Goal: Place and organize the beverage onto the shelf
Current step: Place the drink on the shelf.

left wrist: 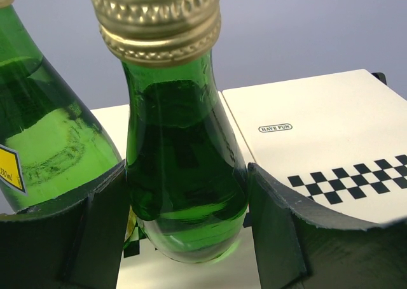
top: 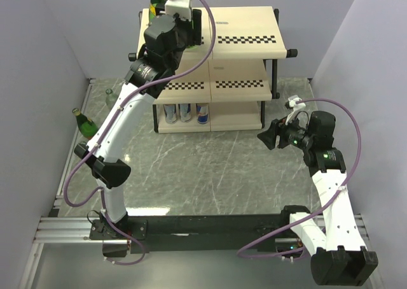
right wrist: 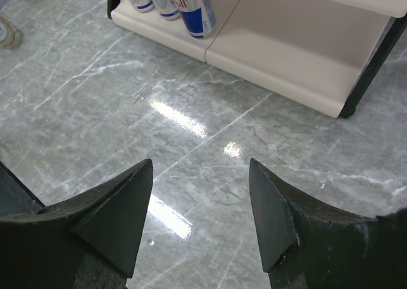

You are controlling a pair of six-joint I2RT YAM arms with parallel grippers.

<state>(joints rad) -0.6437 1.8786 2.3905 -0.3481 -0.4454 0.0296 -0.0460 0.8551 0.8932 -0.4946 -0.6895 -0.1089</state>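
The left tool (left wrist: 187, 174) is partly closed, to the width of a green bottle (left wrist: 184, 193) with a gold screw cap. One finger (left wrist: 95, 225) bears on the left flank of its wide lower body and the other finger bears on the right flank. The bottle is upright between the fingers, with the cap above the tool and the base just over the top board (left wrist: 318, 117) of the shelf (top: 248, 28). Whether the base touches the board cannot be determined. The checkered strip (left wrist: 343, 181) of this board lies to the right of the tool, just beside the right finger. A second bottle (left wrist: 44, 142), green with a yellow label, stands to the left of the tool, just beyond the left finger. The right tool (right wrist: 201, 165) is open and holds nothing. Its fingers are spread over the bare marbled tabletop (right wrist: 191, 130), well apart from the left tool and in front of the right half of the shelf. Ahead and to the left of the right tool, three cans (right wrist: 197, 12) stand side by side on the bottom board. Farther left of the right tool, a clear bottle (top: 111, 98) and a loose green bottle (top: 84, 122) are on the tabletop beside the left arm, below and behind the left tool.
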